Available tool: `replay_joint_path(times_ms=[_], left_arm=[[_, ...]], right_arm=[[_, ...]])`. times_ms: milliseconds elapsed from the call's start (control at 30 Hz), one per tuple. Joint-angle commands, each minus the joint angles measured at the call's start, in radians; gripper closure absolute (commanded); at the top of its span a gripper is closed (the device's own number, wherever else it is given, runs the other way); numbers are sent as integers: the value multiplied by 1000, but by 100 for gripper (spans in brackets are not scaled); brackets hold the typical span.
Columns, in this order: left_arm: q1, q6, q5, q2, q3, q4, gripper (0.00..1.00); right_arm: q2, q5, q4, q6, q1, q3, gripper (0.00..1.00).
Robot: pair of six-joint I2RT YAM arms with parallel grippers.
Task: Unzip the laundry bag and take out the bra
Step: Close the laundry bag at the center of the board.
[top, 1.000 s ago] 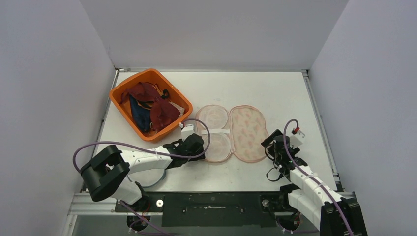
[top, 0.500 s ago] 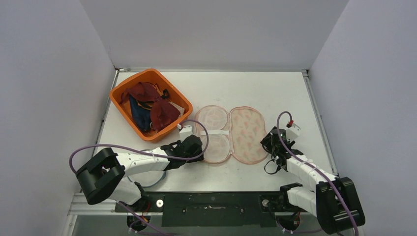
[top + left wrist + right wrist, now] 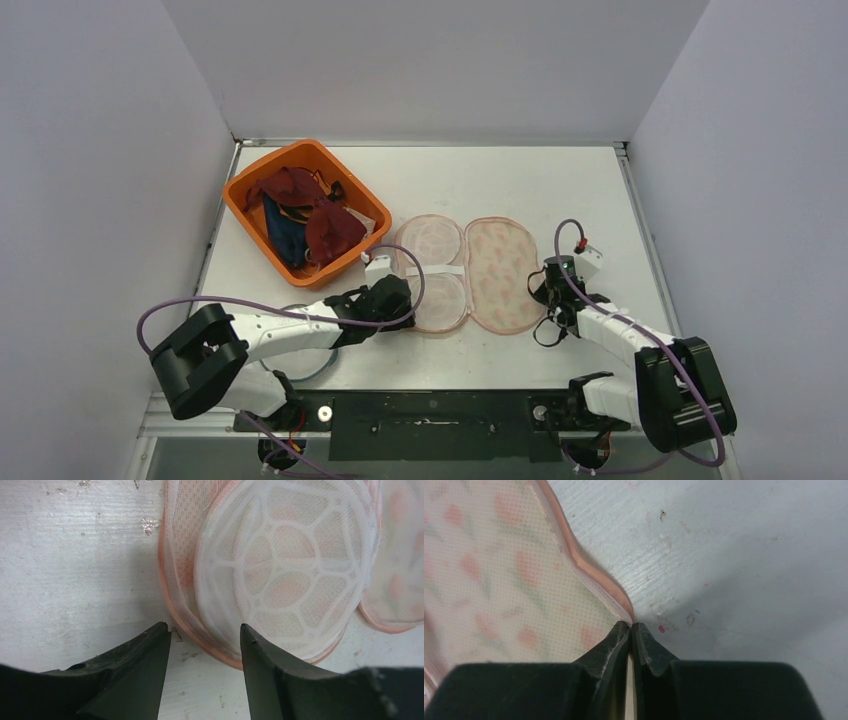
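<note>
Right pincer [image 3: 630,625] is pinched shut at the right rim of the bag [image 3: 500,275], left pincer [image 3: 205,632] stands half open astride its left rim; the bag, flat between the 2, looks unzipped and opened out, no bra seen in it.

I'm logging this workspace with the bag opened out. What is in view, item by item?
Table: one, white, walled on three sides.
Basket: one, orange, far left of the table.
Garments: a heap, count unclear, dark red and blue, inside the basket.
Laundry bag: one, pink mesh with a pink rim, two halves side by side at the table's middle.
Left gripper: one, black, jaws open astride the bag's near left rim.
Right gripper: one, black, shut, tips at the bag's right rim.
</note>
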Motion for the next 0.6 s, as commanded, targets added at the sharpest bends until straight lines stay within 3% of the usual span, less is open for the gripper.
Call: replay_joint_path(times_ms=[0, 200, 400, 567], left_arm=[[-5, 20, 31, -24, 31, 23, 49], [-9, 37, 57, -32, 29, 80, 49], [-19, 78, 123, 20, 80, 129, 49], [-29, 124, 140, 86, 154, 138, 49]], right_arm=[[-80, -19, -81, -9, 12, 45, 95], [-293, 0, -191, -71, 41, 147, 95], [-370, 95, -334, -146, 138, 293, 95], [-455, -6, -336, -197, 170, 316, 95]])
